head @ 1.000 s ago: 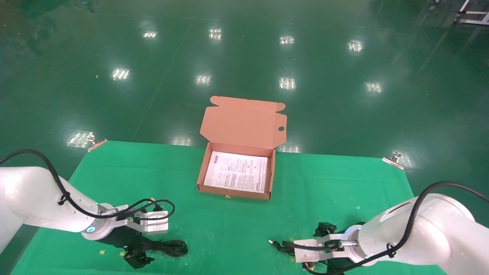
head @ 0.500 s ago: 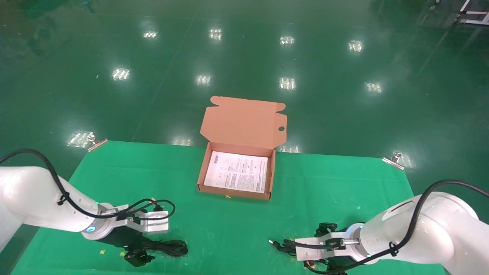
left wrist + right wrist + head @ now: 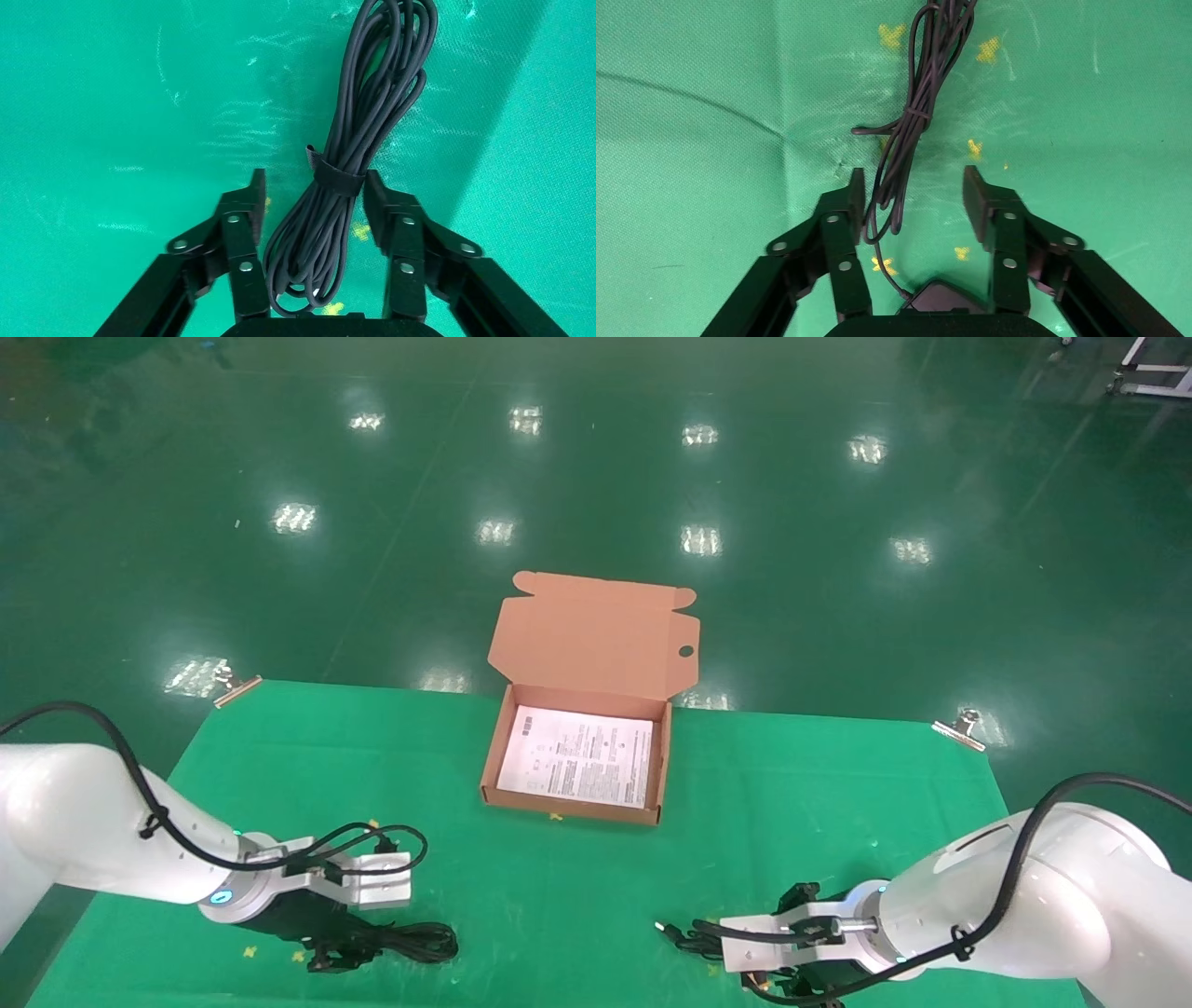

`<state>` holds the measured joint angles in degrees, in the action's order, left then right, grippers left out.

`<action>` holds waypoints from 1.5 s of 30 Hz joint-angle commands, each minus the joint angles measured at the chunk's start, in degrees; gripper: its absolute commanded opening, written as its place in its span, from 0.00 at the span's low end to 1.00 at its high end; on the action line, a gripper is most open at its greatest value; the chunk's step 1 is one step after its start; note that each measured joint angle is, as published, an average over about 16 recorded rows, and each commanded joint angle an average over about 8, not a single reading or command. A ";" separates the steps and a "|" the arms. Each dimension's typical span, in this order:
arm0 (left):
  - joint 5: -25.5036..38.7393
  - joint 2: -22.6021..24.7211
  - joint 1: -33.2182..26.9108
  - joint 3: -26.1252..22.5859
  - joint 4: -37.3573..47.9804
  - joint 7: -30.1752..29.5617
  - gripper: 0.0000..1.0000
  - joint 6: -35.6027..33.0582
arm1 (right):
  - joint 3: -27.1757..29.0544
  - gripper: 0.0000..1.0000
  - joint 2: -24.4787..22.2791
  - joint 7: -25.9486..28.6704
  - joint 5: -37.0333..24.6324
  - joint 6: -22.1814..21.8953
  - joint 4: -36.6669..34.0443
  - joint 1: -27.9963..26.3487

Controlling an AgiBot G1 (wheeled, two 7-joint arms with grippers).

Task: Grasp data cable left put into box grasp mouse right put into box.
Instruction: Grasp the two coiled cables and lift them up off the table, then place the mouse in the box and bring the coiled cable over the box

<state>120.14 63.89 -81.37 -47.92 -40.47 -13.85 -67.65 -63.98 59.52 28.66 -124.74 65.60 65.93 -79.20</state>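
Holding only a printed sheet point(image 3: 577, 768), box point(image 3: 570, 803) lid up, both grippers spread.

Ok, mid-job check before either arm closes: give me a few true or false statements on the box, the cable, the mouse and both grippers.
1. The box is open, with only a printed sheet inside. True.
2. The left gripper is shut on the data cable. False: its fingers stand open on either side of the bundle.
3. A strap binds the cable bundle. True.
4. The mouse is already in the box. False: it lies on the green cloth, beneath the right gripper.
5. The right gripper is open, with the mouse's cord running between its fingers. True.
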 commanded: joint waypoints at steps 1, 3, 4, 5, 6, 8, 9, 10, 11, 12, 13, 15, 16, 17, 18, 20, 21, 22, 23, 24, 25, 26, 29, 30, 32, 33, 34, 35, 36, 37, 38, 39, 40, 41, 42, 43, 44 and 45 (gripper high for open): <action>-0.01 -0.01 0.01 0.00 -0.04 -0.01 0.00 -0.01 | 0.01 0.00 -0.01 -0.01 0.01 0.01 0.03 -0.01; -0.02 -0.02 0.02 0.00 -0.07 -0.01 0.00 -0.02 | 0.01 0.00 -0.02 -0.01 0.02 0.02 0.04 -0.02; -0.02 -0.02 0.02 0.00 -0.08 -0.01 0.00 -0.03 | 0.01 0.00 -0.03 -0.02 0.02 0.03 0.04 -0.02; -0.03 -0.02 0.02 0.00 -0.09 -0.01 0.00 -0.03 | 0.02 0.00 -0.03 -0.02 0.03 0.03 0.05 -0.03; -0.03 -0.03 0.03 0.00 -0.10 -0.01 0.00 -0.04 | 0.02 0.00 -0.03 -0.02 0.03 0.04 0.05 -0.03; -0.04 -0.04 0.04 0.00 -0.11 -0.01 0.00 -0.04 | 0.03 0.00 -0.04 -0.03 0.04 0.05 0.06 -0.04; -0.04 -0.04 0.04 0.00 -0.12 -0.01 0.00 -0.05 | 0.03 0.00 -0.04 -0.03 0.05 0.05 0.06 -0.04; -0.04 -0.04 0.04 0.00 -0.13 -0.01 0.00 -0.05 | 0.03 0.00 -0.04 -0.03 0.05 0.06 0.07 -0.05; -0.05 -0.04 0.04 0.00 -0.13 -0.01 0.00 -0.05 | 0.03 0.00 -0.05 -0.03 0.05 0.06 0.07 -0.05; -0.05 -0.05 0.05 0.00 -0.14 -0.01 0.00 -0.05 | 0.04 0.00 -0.05 -0.03 0.05 0.06 0.08 -0.05; -0.05 -0.05 0.05 0.00 -0.14 -0.01 0.00 -0.05 | 0.04 0.00 -0.05 -0.03 0.06 0.07 0.08 -0.06; -0.04 -0.05 0.05 0.00 -0.13 -0.01 0.00 -0.05 | 0.04 0.00 -0.05 -0.03 0.05 0.07 0.08 -0.06; -0.05 -0.05 0.05 0.00 -0.14 -0.01 0.00 -0.06 | 0.04 0.00 -0.05 -0.03 0.05 0.07 0.09 -0.07; -0.05 -0.06 0.04 0.01 -0.15 -0.01 0.00 -0.05 | 0.04 0.00 -0.06 -0.03 0.06 0.08 0.09 -0.07; -0.07 -0.06 0.01 0.02 -0.19 0.01 0.00 -0.05 | 0.05 0.00 -0.07 -0.02 0.06 0.08 0.09 -0.08; -0.10 -0.18 -0.17 0.08 -0.52 0.17 0.00 -0.01 | 0.23 0.00 -0.28 0.14 0.11 -0.05 0.28 -0.21; -0.10 -0.31 -0.31 0.12 -0.89 0.30 0.00 0.00 | 0.45 0.00 -0.56 0.35 0.14 -0.20 0.62 -0.33; -0.15 -0.50 -0.49 0.20 -1.39 0.43 0.00 -0.02 | 0.73 0.00 -0.99 0.69 0.17 -0.37 1.16 -0.48; -0.22 -0.79 -0.72 0.31 -2.11 0.55 0.00 -0.07 | 1.11 0.00 -1.59 1.18 0.20 -0.48 1.96 -0.70; -0.26 -1.12 -0.99 0.43 -2.94 0.64 0.00 -0.11 | 1.53 0.00 -2.28 1.81 0.18 -0.56 2.93 -0.98; -0.28 -1.51 -1.30 0.57 -3.91 0.69 0.00 -0.14 | 2.03 0.00 -3.10 2.56 0.11 -0.63 4.11 -1.36; -0.27 -1.97 -1.65 0.75 -5.07 0.67 0.00 -0.10 | 2.62 0.00 -4.03 3.48 -0.02 -0.65 5.43 -1.85; 0.01 -3.41 -2.80 1.43 -8.99 0.05 0.00 0.34 | 4.47 0.00 -6.67 6.34 -0.72 -0.41 9.04 -3.88; 0.32 -3.85 -3.21 1.66 -10.41 -0.29 0.00 0.71 | 5.08 0.00 -7.36 7.16 -1.06 -0.27 9.91 -4.79; 1.23 -4.55 -4.00 2.12 -13.36 -1.17 0.00 1.85 | 6.32 0.00 -8.28 8.38 -1.81 -0.27 10.93 -6.94; 1.80 -4.81 -4.39 2.36 -14.84 -1.68 0.00 2.57 | 6.95 0.00 -8.55 8.81 -2.16 -0.41 11.15 -8.09; 2.48 -4.97 -4.75 2.57 -16.30 -2.23 0.00 3.37 | 7.55 0.00 -8.64 9.09 -2.48 -0.65 11.20 -9.28; 3.19 -5.03 -5.10 2.79 -17.74 -2.81 0.00 4.24 | 8.17 0.00 -8.62 9.28 -2.79 -0.99 11.20 -10.51; 3.91 -5.03 -5.40 2.99 -19.11 -3.41 0.00 5.11 | 8.75 0.00 -8.49 9.42 -3.07 -1.40 11.17 -11.69; 4.62 -4.92 -5.67 3.19 -20.37 -4.01 0.00 6.01 | 9.29 0.00 -8.18 9.48 -3.30 -1.91 11.11 -12.82; 5.28 -4.72 -5.94 3.40 -21.53 -4.60 0.00 6.91 | 9.83 0.00 -7.75 9.55 -3.49 -2.51 11.00 -13.94; 5.86 -4.45 -6.20 3.61 -22.50 -5.14 0.00 7.78 | 10.34 0.00 -7.23 9.59 -3.64 -3.18 10.87 -14.97; 6.44 -4.09 -6.45 3.78 -23.32 -5.59 0.00 8.63 | 10.79 0.00 -6.55 9.58 -3.77 -3.90 10.68 -15.94; 7.00 -3.67 -6.74 3.93 -24.00 -5.95 0.00 9.48 | 11.22 0.00 -5.77 9.57 -3.88 -4.69 10.42 -16.89; 7.47 -3.21 -7.02 4.07 -24.45 -6.23 0.00 10.27 | 11.62 0.00 -4.92 9.53 -3.98 -5.54 10.06 -17.75; 7.97 -2.71 -7.34 4.18 -24.74 -6.39 0.00 11.09 | 11.97 0.00 -3.97 9.45 -4.09 -6.47 9.56 -18.56; 8.54 -2.17 -7.70 4.25 -24.90 -6.43 0.00 11.94 | 12.31 0.00 -2.94 9.33 -4.19 -7.46 8.95 -19.37; 9.12 -1.62 -8.04 4.29 -24.87 -6.43 0.00 12.75 | 12.59 0.00 -1.91 9.18 -4.28 -8.42 8.19 -20.09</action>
<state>129.33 62.45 -89.56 -43.77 -64.17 -19.96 -54.99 -51.67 57.91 37.45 -128.87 57.05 73.06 -99.06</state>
